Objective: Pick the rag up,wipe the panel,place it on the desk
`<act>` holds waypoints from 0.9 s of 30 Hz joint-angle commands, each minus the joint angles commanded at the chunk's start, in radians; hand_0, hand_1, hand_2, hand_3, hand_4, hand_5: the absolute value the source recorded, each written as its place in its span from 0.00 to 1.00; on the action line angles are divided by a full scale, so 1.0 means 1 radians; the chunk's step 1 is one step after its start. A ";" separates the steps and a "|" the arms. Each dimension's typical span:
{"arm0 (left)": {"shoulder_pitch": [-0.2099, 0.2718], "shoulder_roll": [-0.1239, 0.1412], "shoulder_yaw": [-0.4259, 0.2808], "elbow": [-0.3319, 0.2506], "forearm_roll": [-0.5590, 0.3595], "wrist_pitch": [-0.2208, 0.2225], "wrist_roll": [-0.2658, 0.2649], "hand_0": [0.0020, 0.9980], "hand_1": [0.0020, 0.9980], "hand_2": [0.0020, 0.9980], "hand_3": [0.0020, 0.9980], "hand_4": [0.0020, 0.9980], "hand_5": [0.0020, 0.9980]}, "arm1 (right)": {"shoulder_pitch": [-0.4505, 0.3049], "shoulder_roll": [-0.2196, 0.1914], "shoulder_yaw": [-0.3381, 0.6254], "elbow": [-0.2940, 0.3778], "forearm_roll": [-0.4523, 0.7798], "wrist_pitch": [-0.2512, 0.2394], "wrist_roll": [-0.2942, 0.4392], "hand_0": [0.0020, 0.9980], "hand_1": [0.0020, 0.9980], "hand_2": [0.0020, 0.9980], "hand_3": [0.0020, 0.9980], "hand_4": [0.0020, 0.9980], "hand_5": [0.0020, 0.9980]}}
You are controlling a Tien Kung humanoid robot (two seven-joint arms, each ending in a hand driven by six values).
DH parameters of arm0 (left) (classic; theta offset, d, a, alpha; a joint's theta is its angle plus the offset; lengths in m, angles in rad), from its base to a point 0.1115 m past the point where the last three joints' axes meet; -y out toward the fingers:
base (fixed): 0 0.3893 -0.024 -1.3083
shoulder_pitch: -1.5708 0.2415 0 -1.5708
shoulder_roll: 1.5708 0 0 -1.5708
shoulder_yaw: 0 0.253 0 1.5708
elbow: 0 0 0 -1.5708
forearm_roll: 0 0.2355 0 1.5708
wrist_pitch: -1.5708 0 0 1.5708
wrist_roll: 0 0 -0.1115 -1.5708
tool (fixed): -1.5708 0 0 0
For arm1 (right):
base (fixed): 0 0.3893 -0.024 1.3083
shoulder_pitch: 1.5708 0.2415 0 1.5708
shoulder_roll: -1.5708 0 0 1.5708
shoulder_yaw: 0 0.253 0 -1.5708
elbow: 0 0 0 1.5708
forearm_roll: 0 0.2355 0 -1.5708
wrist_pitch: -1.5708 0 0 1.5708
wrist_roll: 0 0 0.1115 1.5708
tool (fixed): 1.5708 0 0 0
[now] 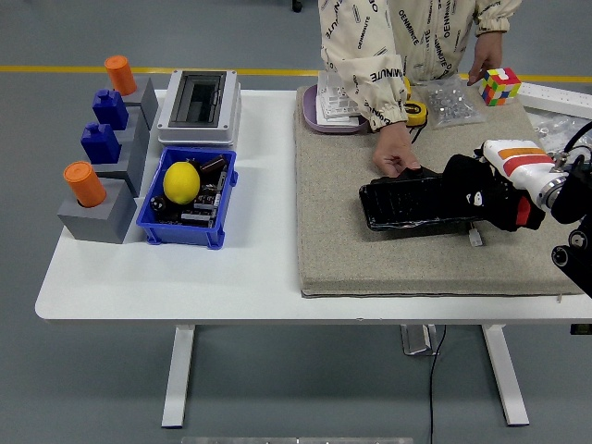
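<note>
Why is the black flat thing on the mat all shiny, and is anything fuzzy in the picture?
In the head view, the black panel shows pale streaks of glare from overhead light on its glossy surface. The right hand over its right end is dark, so its fingers are hard to make out. The blue bin, lemon and table look sharp, with soft, faint shadows.

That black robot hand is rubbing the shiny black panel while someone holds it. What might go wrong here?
The person's hand pins the panel's far left corner, close to the robot's right hand, so the two could bump. The panel lies loose on the mat, so a hard push might slide it. A small white plug beside the panel could get snagged.
</note>
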 joint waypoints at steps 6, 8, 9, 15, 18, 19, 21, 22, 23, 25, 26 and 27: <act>0.001 0.001 -0.003 0.000 0.003 0.000 0.002 0.65 0.70 0.75 0.57 0.60 0.48 | 0.012 0.040 -0.030 0.000 0.004 0.000 -0.001 0.20 0.27 0.33 0.28 0.78 0.00; 0.001 0.001 -0.004 0.000 0.003 0.000 0.002 0.65 0.70 0.75 0.57 0.60 0.48 | 0.016 0.054 -0.043 0.001 0.005 0.000 -0.002 0.20 0.27 0.33 0.28 0.78 0.00; 0.001 0.001 -0.004 0.000 0.004 0.000 0.003 0.65 0.70 0.75 0.57 0.60 0.48 | 0.019 0.060 -0.049 0.001 0.005 0.001 -0.003 0.20 0.27 0.33 0.28 0.78 0.00; 0.001 0.002 -0.002 0.000 0.005 0.000 0.003 0.65 0.70 0.75 0.57 0.60 0.48 | 0.039 0.100 -0.084 0.012 0.004 0.002 -0.006 0.20 0.27 0.33 0.28 0.78 0.00; 0.001 0.003 0.001 0.000 0.004 0.000 0.002 0.65 0.70 0.75 0.57 0.60 0.48 | 0.052 0.117 -0.096 0.015 0.004 0.003 -0.007 0.20 0.27 0.33 0.28 0.78 0.00; 0.000 0.004 0.004 0.000 0.003 0.000 0.001 0.65 0.70 0.75 0.57 0.60 0.48 | 0.057 0.124 -0.100 0.015 0.004 0.002 -0.007 0.20 0.27 0.33 0.28 0.78 0.00; -0.001 0.005 0.006 0.000 0.002 0.000 0.001 0.65 0.70 0.75 0.57 0.60 0.48 | 0.064 0.134 -0.108 0.016 0.005 0.003 -0.008 0.20 0.27 0.33 0.28 0.78 0.00; -0.001 0.005 0.006 0.000 0.002 0.000 0.001 0.65 0.70 0.75 0.57 0.60 0.48 | 0.066 0.138 -0.111 0.016 0.005 0.003 -0.008 0.20 0.27 0.33 0.28 0.78 0.00; -0.001 0.006 0.006 0.000 0.003 0.000 0.001 0.65 0.70 0.75 0.57 0.60 0.48 | 0.071 0.146 -0.117 0.016 0.005 0.003 -0.008 0.20 0.27 0.33 0.28 0.78 0.00; -0.001 0.007 0.007 0.000 0.003 0.000 0.001 0.65 0.70 0.75 0.57 0.60 0.48 | 0.074 0.155 -0.124 0.016 0.006 0.003 -0.008 0.20 0.27 0.33 0.28 0.78 0.00; -0.001 0.008 0.007 0.000 0.004 0.000 0.002 0.65 0.70 0.75 0.57 0.60 0.48 | 0.077 0.160 -0.129 0.015 0.006 0.004 -0.009 0.20 0.27 0.33 0.28 0.78 0.00; 0.000 0.008 0.007 0.000 0.004 0.000 0.002 0.65 0.70 0.75 0.57 0.60 0.48 | 0.080 0.167 -0.136 0.015 0.007 0.004 -0.009 0.20 0.27 0.33 0.28 0.78 0.00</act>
